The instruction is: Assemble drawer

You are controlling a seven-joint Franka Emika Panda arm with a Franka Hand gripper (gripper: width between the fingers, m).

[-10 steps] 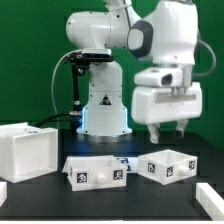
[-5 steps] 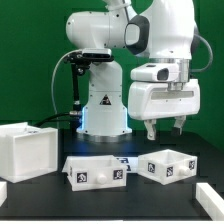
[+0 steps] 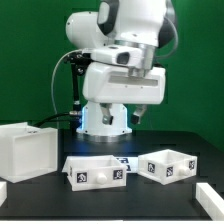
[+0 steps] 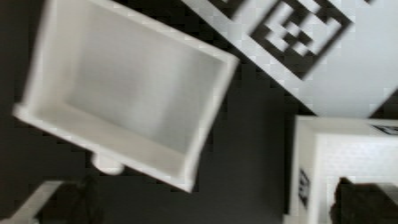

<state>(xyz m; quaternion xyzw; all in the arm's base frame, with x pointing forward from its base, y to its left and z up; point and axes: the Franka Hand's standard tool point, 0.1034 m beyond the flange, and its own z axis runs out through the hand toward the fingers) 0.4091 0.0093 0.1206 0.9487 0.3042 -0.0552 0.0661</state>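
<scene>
The gripper point(image 3: 135, 117) is held high, fingers point(image 4: 63, 205) spread wide and nothing grasped, likely to line up a pick. One drawer tray point(image 4: 134, 95) is framed beneath it, the second tray point(image 4: 347, 160) just beside, the housing point(image 3: 25, 150) well apart.

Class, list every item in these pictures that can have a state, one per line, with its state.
Housing: standing on table, no tray in it.
Tray nearer the housing: open side up, loose on table.
Tray farther from the housing: open side up, loose on table.
Gripper: open, holding nothing.
</scene>
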